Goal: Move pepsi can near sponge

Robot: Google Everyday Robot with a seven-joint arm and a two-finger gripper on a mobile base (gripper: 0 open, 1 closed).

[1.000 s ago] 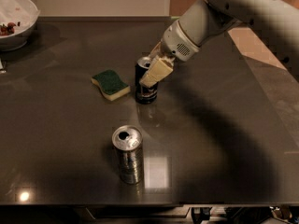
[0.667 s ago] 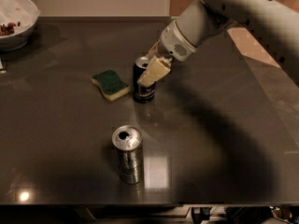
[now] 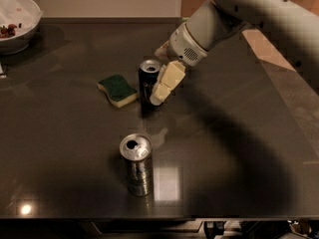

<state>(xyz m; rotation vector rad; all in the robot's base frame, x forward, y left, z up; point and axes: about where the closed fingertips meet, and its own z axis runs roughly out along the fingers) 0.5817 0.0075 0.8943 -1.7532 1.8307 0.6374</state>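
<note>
The pepsi can (image 3: pixel 146 79) is dark with a silver top. It stands upright on the dark table (image 3: pixel 239 148), just right of the sponge (image 3: pixel 116 89), with a narrow gap between them. The sponge has a green top over a yellow base and lies flat. My gripper (image 3: pixel 152 87) reaches down from the upper right and is open beside the pepsi can. One cream finger (image 3: pixel 167 81) lies along the can's right side. The other finger is visible behind the can's top.
A plain silver can (image 3: pixel 135 163) stands upright nearer the front edge, below the pepsi can. A white bowl (image 3: pixel 22 31) with some food sits at the far left corner. The table's right edge runs diagonally at the right.
My gripper has moved the pepsi can a little to the left, closer to the sponge. The sponge and the silver can have not moved.
</note>
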